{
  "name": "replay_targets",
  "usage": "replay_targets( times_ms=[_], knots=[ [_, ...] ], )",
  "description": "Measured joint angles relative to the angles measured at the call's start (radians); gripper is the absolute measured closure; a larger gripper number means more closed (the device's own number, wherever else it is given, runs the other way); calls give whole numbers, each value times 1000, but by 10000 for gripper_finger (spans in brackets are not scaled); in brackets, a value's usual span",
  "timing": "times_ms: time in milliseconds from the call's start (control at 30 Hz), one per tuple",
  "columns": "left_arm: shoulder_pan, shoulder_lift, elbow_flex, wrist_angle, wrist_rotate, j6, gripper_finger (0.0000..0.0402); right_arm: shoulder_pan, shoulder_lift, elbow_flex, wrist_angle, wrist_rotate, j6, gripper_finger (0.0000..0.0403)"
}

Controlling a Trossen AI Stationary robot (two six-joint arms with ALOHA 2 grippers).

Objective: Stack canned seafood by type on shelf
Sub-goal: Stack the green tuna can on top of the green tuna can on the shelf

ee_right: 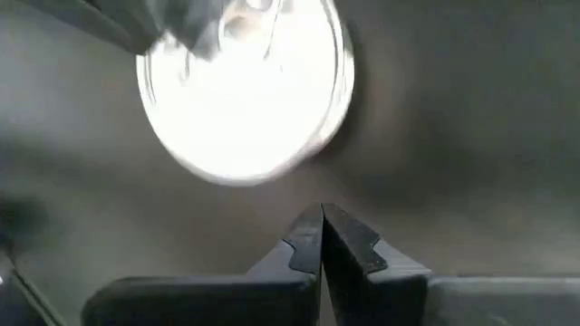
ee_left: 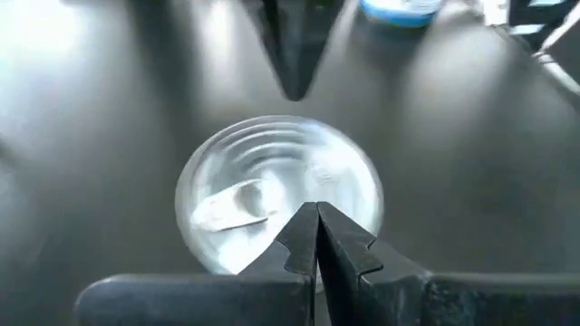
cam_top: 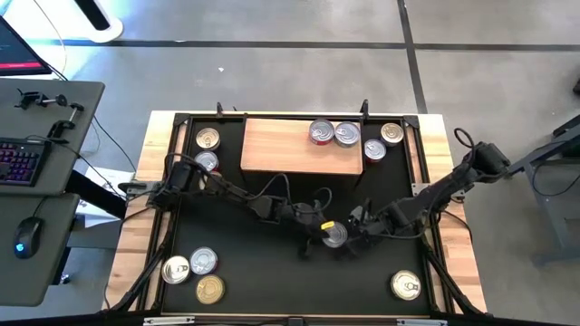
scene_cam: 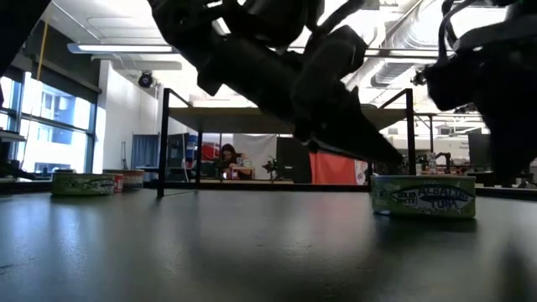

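A silver-lidded can of seafood [cam_top: 334,234] stands on the black mat [cam_top: 272,263] in the middle of the table, between my two grippers. My left gripper [ee_left: 317,226] is shut, its tips at the can's [ee_left: 281,190] left rim. My right gripper [ee_right: 322,222] is shut too, a short way right of the can [ee_right: 245,91] and apart from it. The wooden shelf [cam_top: 281,149] stands at the far side with two cans [cam_top: 322,132] [cam_top: 347,134] on its right end. My left gripper's shut fingertips [ee_left: 306,237] show over the near edge of the can's lid [ee_left: 272,249], coming slanting down from the table's left. I cannot tell whether they touch the can. The can stands upright on the mat.
Loose cans stand on the mat: two right of the shelf [cam_top: 374,149] [cam_top: 391,134], two left of it [cam_top: 207,138] [cam_top: 206,161], three at the near left [cam_top: 203,261], one at the near right [cam_top: 406,285]. A labelled tuna can [scene_cam: 424,197] shows in the low view.
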Motion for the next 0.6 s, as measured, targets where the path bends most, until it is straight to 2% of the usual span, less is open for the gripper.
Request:
replay_targets(
  times_ms=[233,600],
  knots=[
    [26,0,0,-34,-6,2,402,-50,0,-34,13,22,-14,403],
    [7,5,0,-39,-2,11,401,-102,0,-34,70,18,-51,403]
  ],
)
